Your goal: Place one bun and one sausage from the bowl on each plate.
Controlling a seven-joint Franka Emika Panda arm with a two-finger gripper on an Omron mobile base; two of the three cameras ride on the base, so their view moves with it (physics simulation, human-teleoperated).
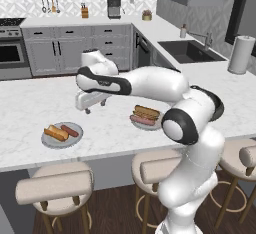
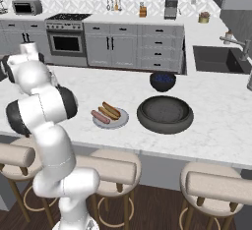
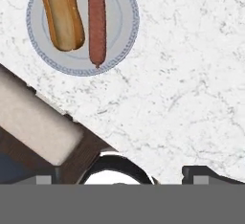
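Left base view: the white arm reaches from the lower right toward about ten o'clock, and its gripper (image 1: 89,109) hangs over the marble counter (image 1: 30,108) with nothing in it, the jaws spread wide and clear of both plates. At about seven o'clock from the gripper lies the left plate (image 1: 62,135), a flat grey round carrying a bun (image 1: 55,132) and, just beside it on its right, a sausage (image 1: 70,130). At about three o'clock from the gripper, partly behind the arm's dark elbow, sits the second plate (image 1: 152,125), with a second bun (image 1: 146,112) lying behind a second sausage (image 1: 142,120), the two touching or nearly so.

In the right base view that second plate (image 2: 110,118) is at the centre of the counter, and the dark navy bowl (image 2: 162,81) stands at about two o'clock from it, well apart. A larger, shallow dark grey dish (image 2: 165,114) rests just to the plate's right, at three o'clock. Whether anything lies in the bowl cannot be told from here.

In the hand view the left plate (image 3: 124,22) sits at the upper left, bun (image 3: 61,12) and sausage (image 3: 96,25) lying side by side, not touching. A beige stool seat (image 3: 33,122) shows below the counter edge.
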